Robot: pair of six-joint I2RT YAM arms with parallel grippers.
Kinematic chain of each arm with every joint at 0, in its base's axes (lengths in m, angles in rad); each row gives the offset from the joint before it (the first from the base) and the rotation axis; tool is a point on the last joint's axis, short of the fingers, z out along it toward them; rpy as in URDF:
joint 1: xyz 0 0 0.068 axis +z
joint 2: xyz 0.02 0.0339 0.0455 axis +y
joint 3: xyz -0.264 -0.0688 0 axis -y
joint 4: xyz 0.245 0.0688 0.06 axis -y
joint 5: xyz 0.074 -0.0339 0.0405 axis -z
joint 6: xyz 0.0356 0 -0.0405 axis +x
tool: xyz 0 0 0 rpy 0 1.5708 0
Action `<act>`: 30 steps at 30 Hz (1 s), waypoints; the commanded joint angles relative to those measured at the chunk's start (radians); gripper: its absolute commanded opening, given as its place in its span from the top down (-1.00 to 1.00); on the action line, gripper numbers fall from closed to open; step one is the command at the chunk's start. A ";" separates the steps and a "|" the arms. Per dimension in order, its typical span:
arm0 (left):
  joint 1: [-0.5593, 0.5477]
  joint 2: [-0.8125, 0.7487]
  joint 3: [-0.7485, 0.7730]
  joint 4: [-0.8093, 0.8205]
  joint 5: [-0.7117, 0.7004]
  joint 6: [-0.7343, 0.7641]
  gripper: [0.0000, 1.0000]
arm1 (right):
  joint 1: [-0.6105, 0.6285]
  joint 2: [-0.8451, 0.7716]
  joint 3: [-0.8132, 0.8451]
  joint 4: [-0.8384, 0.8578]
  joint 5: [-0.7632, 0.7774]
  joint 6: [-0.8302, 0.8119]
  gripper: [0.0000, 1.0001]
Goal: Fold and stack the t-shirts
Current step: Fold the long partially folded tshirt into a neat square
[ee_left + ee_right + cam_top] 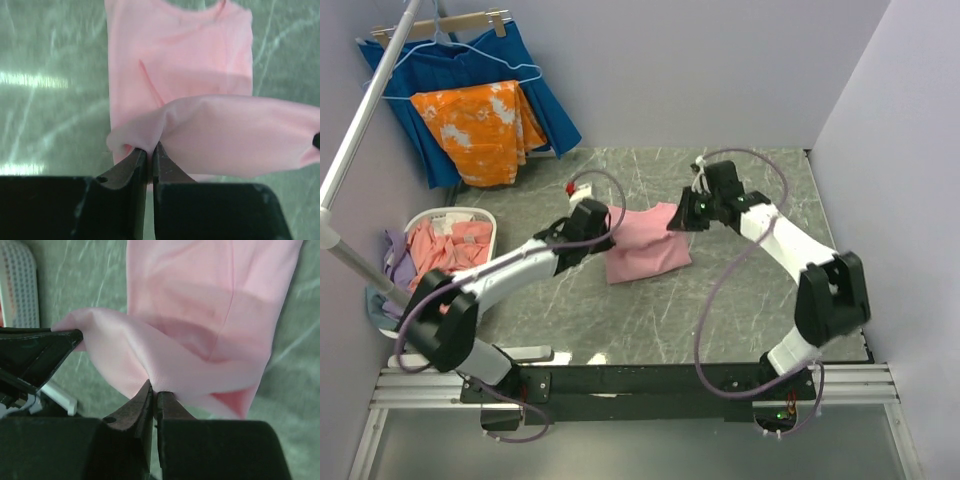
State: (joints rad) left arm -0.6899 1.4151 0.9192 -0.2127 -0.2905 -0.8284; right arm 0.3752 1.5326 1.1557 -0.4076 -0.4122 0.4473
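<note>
Clamped a fold of light pink t-shirt in the left tool.
Held it lifted and stretched rightward over the rest of the shirt, spread flat on the marbled table.

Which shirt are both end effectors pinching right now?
The light pink t-shirt on the table, one edge lifted; the salmon-pink shirt and lilac shirt lie untouched in the white basket.

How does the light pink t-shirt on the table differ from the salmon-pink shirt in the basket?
The light pink t-shirt lies partly folded on the table; the salmon-pink shirt sits crumpled in the basket. The left fingers and right fingers pinch the first; no fingers touch the second. Both are plain pink cloth.
</note>
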 commanded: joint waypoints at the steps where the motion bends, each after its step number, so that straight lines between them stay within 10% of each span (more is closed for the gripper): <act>1: 0.104 0.178 0.167 0.098 0.074 0.136 0.79 | -0.028 0.189 0.183 -0.003 -0.029 -0.050 0.92; 16: 0.323 0.694 0.648 0.165 0.269 0.229 0.85 | -0.130 0.819 0.938 -0.145 0.010 -0.024 0.84; 18: 0.331 0.734 0.699 0.200 0.299 0.258 0.42 | -0.153 0.853 1.007 -0.151 0.009 -0.003 0.74; 21: 0.345 0.808 0.782 0.205 0.359 0.276 -0.46 | -0.168 0.879 1.032 -0.128 0.048 -0.004 -0.01; 25: 0.365 0.741 0.756 0.286 0.311 0.267 -0.75 | -0.173 0.703 0.842 0.042 0.134 -0.036 -0.65; 30: 0.374 0.625 0.693 0.292 0.327 0.282 -0.91 | -0.171 0.569 0.714 0.100 0.121 -0.078 -0.78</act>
State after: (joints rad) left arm -0.3237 2.1960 1.6302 0.0032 0.0120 -0.5762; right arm 0.1917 2.2681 1.8812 -0.4179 -0.2855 0.4164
